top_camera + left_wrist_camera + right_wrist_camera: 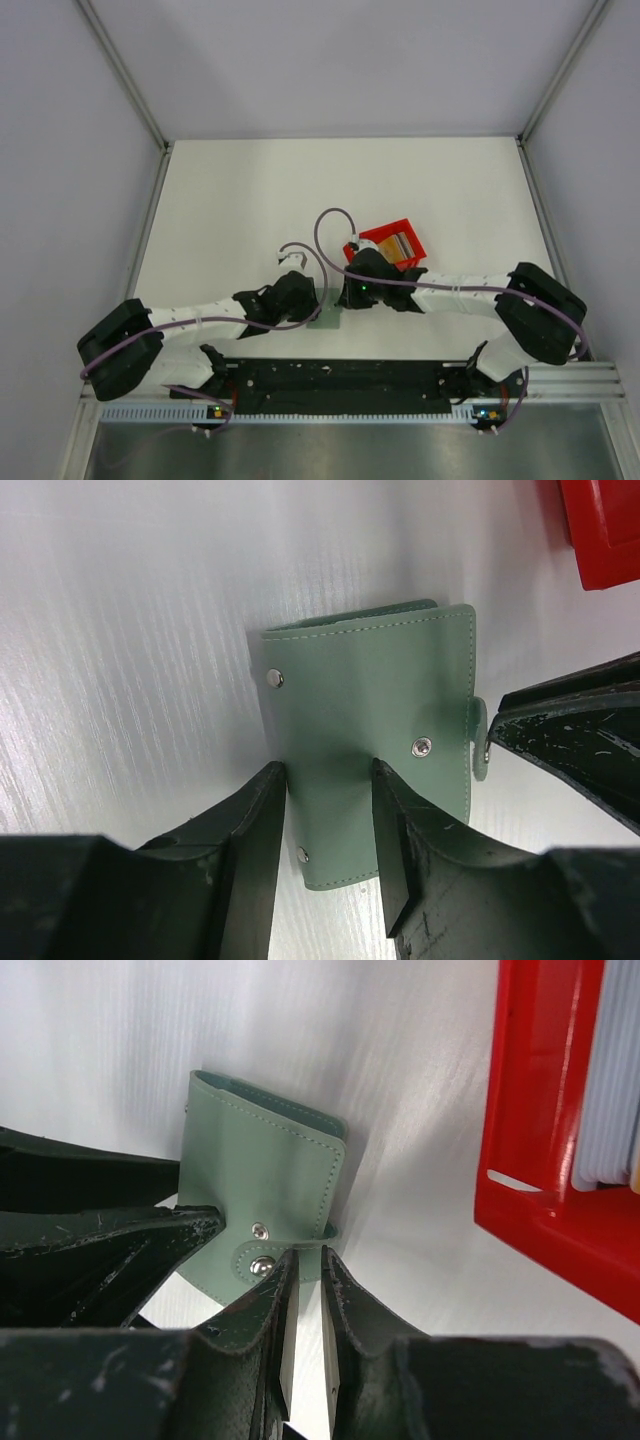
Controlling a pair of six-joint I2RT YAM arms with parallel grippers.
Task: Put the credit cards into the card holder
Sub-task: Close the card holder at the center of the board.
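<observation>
The card holder is a grey-green folded wallet lying flat on the white table, partly covered by both grippers in the top view. My left gripper stands open. Its fingertips are down at the wallet's near end, one at the left edge and one on the cover. My right gripper has closed to a narrow slit on the wallet's snap strap, which sits off its stud. The credit cards stand in the red bin, and their whitish edges show in the right wrist view.
The red bin stands close to the right of the wallet, and its corner shows in the left wrist view. Grey walls enclose the table on three sides. The black rail with the arm bases runs along the near edge.
</observation>
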